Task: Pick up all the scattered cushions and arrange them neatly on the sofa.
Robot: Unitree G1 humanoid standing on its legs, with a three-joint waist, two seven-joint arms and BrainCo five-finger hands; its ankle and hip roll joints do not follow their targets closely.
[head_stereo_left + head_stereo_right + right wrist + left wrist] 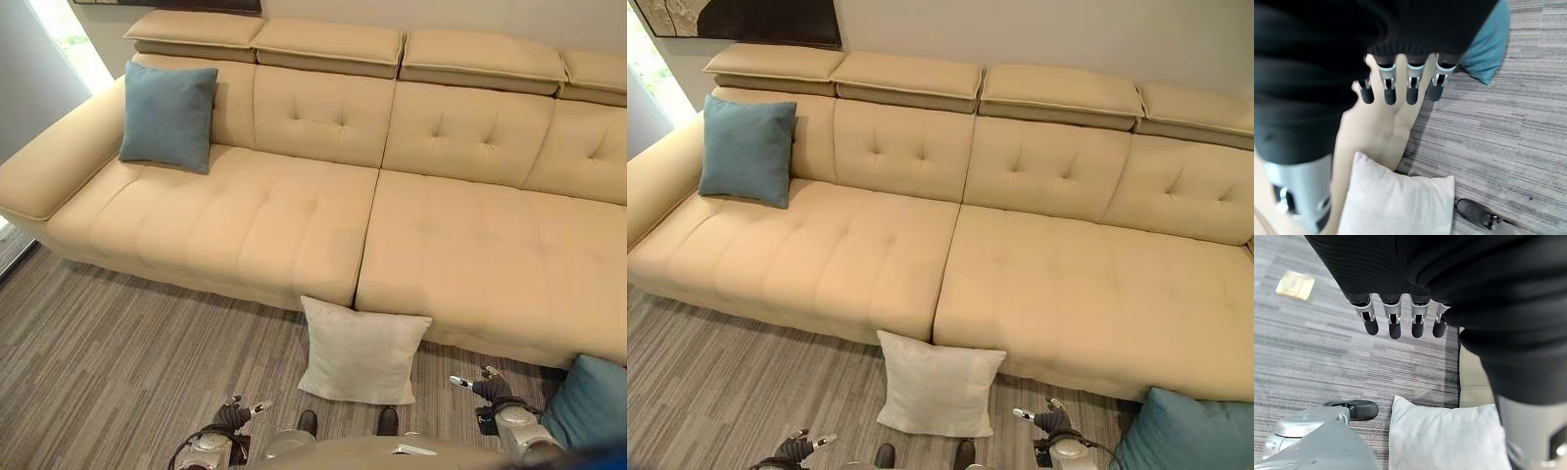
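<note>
A white cushion (361,352) leans on the floor against the front of the beige sofa (294,215), at its middle seam. A blue cushion (168,116) stands upright against the sofa's back at the far left seat. Another blue cushion (594,401) lies on the floor at the lower right, by the sofa's front. My left hand (235,415) hangs low to the left of the white cushion, fingers (1395,323) straight and holding nothing. My right hand (485,387) hangs between the white cushion and the floor's blue cushion (1488,46), its fingers (1410,88) straight and empty.
Grey striped carpet (118,362) runs in front of the sofa. A small tan square (1295,285) lies on the floor in the left wrist view. A dark picture (754,20) hangs on the wall behind the sofa. A bright window (69,39) is at the far left.
</note>
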